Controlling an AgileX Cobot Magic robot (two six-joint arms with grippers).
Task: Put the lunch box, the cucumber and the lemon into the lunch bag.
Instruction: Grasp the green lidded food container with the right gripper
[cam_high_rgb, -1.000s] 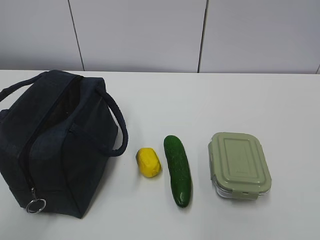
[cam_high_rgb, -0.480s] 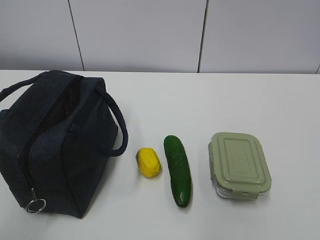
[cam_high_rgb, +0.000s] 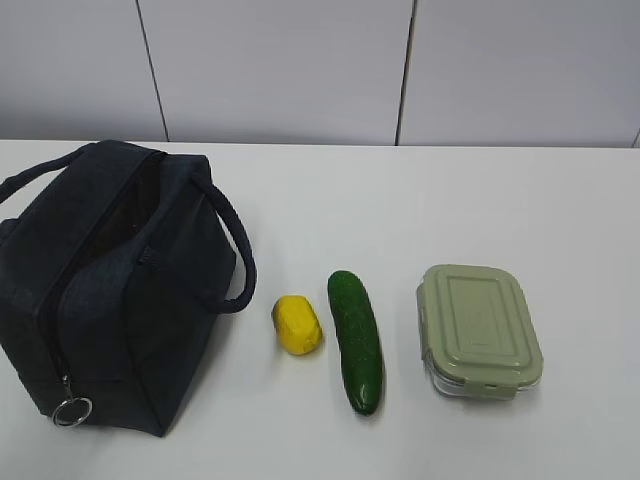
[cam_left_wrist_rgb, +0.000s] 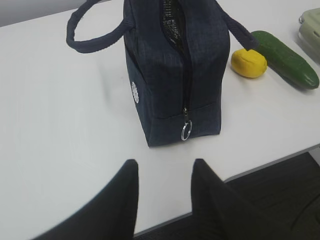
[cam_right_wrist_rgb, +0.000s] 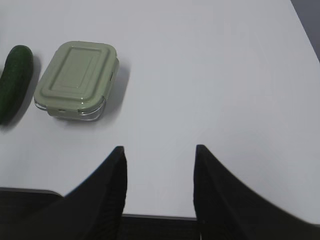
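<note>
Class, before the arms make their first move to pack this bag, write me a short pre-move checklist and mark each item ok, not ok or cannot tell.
1. Lunch bag upright, zipper open along the top: ok.
2. Room inside the bag: cannot tell, interior is dark.
3. Lemon, cucumber and lunch box lie apart on the table: ok.
4. Lunch box lid on: ok.
5. Left gripper jaws open, empty: ok.
6. Right gripper jaws open, empty: ok.

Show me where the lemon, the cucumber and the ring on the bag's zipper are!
lemon (cam_high_rgb: 297, 325), exterior view, middle of its yellow skin.
cucumber (cam_high_rgb: 357, 340), exterior view, middle of its length.
zipper ring pull (cam_left_wrist_rgb: 186, 132), left wrist view, on the metal ring at the lunch bag's (cam_left_wrist_rgb: 165, 75) near end.
</note>
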